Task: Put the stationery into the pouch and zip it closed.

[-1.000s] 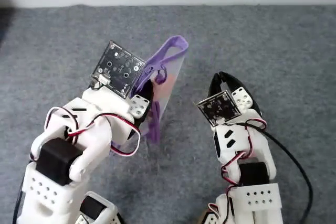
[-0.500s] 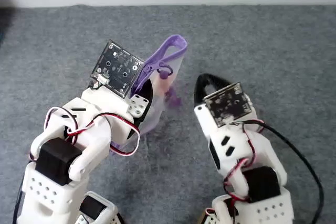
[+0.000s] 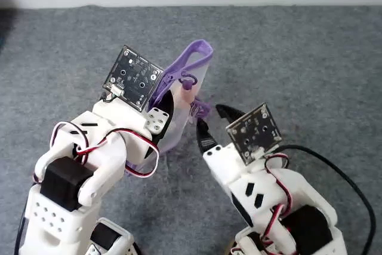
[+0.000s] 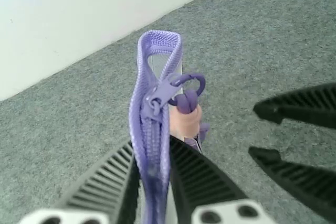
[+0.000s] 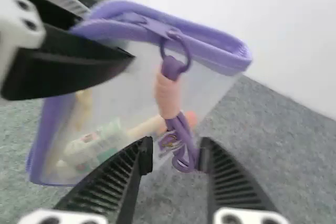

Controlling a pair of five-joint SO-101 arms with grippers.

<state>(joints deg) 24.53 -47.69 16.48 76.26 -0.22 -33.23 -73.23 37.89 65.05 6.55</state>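
grey felt covers the desk [image 3: 310, 52], and one clear pouch [image 3: 192, 58] with purple edging is held upright at the upper centre of the high view. of the two hands, the left hand [image 4: 152, 153] is clamped on the pouch's zipper edge, while the right hand [image 5: 176, 148] is spread apart just short of the single dangling zipper pull [image 5: 172, 72]. stationery [image 5: 100, 140] inside shows as blurred shapes through the wall, too vague to count.

One pouch [image 4: 157, 51], one zipper pull [image 4: 185, 90], two claws [image 4: 152, 166] [image 5: 173, 156], one table [image 3: 310, 52].
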